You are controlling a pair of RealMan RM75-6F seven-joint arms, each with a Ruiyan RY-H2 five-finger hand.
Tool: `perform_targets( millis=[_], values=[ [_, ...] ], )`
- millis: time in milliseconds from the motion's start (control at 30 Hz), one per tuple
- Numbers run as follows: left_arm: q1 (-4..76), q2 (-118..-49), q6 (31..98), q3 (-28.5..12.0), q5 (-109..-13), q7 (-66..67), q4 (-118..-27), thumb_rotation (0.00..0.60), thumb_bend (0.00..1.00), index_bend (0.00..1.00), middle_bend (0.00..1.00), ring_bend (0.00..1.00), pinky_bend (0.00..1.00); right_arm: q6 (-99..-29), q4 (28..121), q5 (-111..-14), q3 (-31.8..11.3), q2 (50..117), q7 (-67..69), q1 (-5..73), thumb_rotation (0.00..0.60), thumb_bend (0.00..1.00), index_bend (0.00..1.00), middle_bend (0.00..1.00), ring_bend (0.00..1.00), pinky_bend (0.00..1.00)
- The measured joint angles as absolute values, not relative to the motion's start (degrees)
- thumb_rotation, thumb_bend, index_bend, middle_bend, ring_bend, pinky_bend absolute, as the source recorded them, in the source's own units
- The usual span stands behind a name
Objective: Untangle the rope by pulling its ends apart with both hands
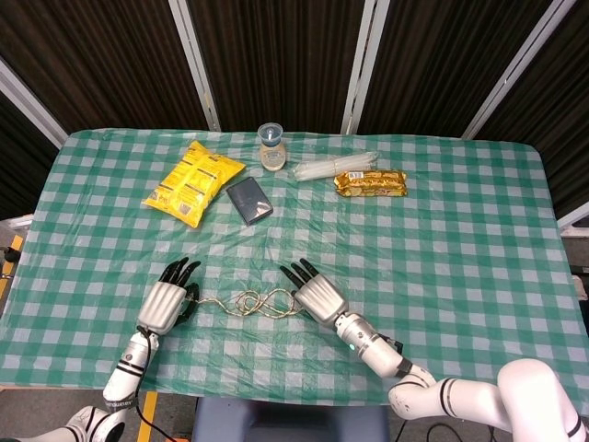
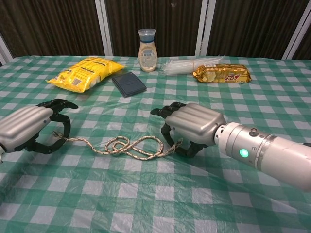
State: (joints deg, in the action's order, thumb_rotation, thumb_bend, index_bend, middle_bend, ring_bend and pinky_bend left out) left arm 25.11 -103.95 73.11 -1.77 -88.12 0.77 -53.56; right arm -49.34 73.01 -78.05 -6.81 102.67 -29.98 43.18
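Observation:
A pale braided rope [image 1: 248,302] lies on the checked tablecloth near the front edge, looped into a loose tangle [image 2: 121,144] at its middle. My left hand [image 1: 164,302] is at the rope's left end, which sits pinched between thumb and curled fingers [image 2: 57,138]. My right hand [image 1: 317,296] covers the right end. In the chest view the right hand [image 2: 194,126] curls its fingers down around that end [image 2: 175,144]. The very tip of each end shows between the fingers.
At the back stand a yellow snack bag [image 1: 193,181], a dark wallet [image 1: 249,199], a small bottle [image 1: 271,146], a bundle of clear straws [image 1: 333,166] and a gold biscuit pack [image 1: 369,183]. The table's front edge [image 1: 276,398] runs just behind both wrists.

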Motion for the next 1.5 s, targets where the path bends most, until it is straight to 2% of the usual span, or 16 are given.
perform_targets(
  millis=[500,800,1500],
  values=[
    [25.40,-102.92,72.97,-4.29,-85.77,-0.39,-51.33,0.600,0.46,0.61,0.11,0.01,0.14,-53.51,76.56,-77.69,-6.49,94.19,-27.74,40.79,0.600,0.55,0.84,0.12,0.00,0.00],
    [25.44,-101.86,72.79,-6.02,-83.77,-1.99,-49.86,0.600,0.46,0.61,0.12,0.02,0.14,-55.97,77.02,-78.23,-4.85,87.93,-24.25,37.96,0.600,0.55,0.84,0.12,0.00,0.00],
    [25.93,-102.91,71.82,-8.64,-80.56,-4.09,-43.29,0.600,0.46,0.61,0.13,0.03,0.14,-61.85,68.96,-81.25,-0.06,81.28,-9.59,29.42,0.600,0.55,0.84,0.12,0.00,0.00]
  ],
)
